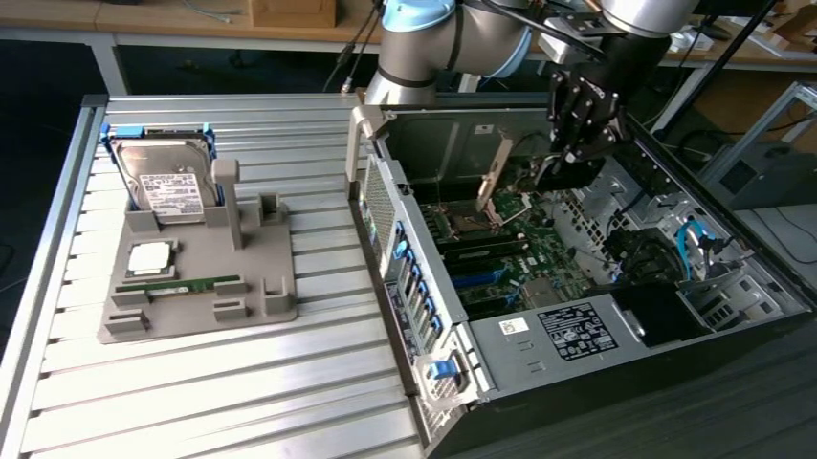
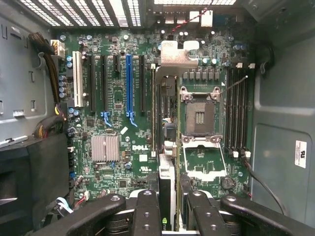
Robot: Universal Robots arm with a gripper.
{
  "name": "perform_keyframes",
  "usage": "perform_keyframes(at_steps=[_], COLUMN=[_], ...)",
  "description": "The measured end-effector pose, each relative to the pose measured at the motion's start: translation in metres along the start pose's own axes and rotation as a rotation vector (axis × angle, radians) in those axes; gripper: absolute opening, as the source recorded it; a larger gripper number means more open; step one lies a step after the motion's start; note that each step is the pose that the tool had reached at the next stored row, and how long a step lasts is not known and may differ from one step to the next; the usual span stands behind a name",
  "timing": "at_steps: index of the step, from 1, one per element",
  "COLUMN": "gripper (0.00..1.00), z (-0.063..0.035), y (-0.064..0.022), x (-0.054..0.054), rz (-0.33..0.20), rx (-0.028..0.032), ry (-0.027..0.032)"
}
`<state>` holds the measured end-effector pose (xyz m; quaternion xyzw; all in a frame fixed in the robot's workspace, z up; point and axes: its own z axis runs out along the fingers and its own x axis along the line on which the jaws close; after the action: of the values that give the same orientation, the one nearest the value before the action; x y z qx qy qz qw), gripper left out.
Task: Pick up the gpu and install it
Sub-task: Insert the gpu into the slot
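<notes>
The gripper [image 1: 563, 164] hangs inside the open computer case [image 1: 715, 316], which lies on its side on the counter [image 1: 191, 402] at the exterior view's right. Its fingers [image 2: 147, 211] are clamped on the gpu [image 2: 166, 147], one on each flat side of the card. In the wrist view the card is seen edge-on: a thin board that runs away from the fingers toward the back wall of the case, with its silver metal bracket [image 2: 175, 55] at the far end. The card hangs above the green motherboard [image 2: 113, 167], in the strip between the row of expansion slots and the open CPU socket [image 2: 199, 115]. I cannot tell if its lower edge already touches the board. Beside it, the long blue slot [image 2: 129, 83] and the black slots are free, and the four memory slots [image 2: 236, 110] on the other side of the socket are also free. A small silver heatsink [image 2: 105, 148] sits near the white DELL mark.

On the counter, at the exterior view's left, stands a grey holder tray [image 1: 191, 287]. A hard drive [image 1: 168, 182] with a white label stands upright at its far end, a CPU chip [image 1: 149, 256] lies flat in the middle, and a narrow green RAM stick [image 1: 179, 285] lies just beside the chip.
</notes>
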<state>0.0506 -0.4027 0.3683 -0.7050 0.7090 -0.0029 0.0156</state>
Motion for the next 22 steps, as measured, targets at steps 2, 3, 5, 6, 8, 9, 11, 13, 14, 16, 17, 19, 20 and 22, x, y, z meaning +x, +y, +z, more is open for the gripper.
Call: perform_keyframes(at_steps=[2,3,5,6,8,9,11,13,14,16,17,19,20,22], gripper=[0.27,0.27,0.27,0.27,0.27,0.27,0.27,0.27,0.27,0.27,0.27,0.27,0.27,0.27], z=[0.0002,0.0003,0.0005,0.0006,0.0009,0.001,0.0013,0.0016,0.0018,0.0021,0.0022,0.0025,0.0027,0.0034], y=[0.0007,0.0009,0.0015,0.002,0.0026,0.0031,0.0043,0.006,0.0072,0.009,0.0097,0.0117,0.0128,0.0144], x=[0.0,0.0,0.001,0.001,0.001,0.001,0.001,0.001,0.001,0.002,0.002,0.002,0.002,0.003], rz=[0.0,0.0,0.0,0.0,0.0,0.0,0.0,0.0,0.0,0.0,0.0,0.0,0.0,0.0], rx=[0.0,0.0,0.0,0.0,0.0,0.0,0.0,0.0,0.0001,0.0,0.0,0.0,0.0,0.0], ry=[0.0,0.0,0.0,0.0,-0.0001,-0.0001,0.0,-0.0001,0.0,-0.0001,0.0,0.0,0.0,-0.0001])
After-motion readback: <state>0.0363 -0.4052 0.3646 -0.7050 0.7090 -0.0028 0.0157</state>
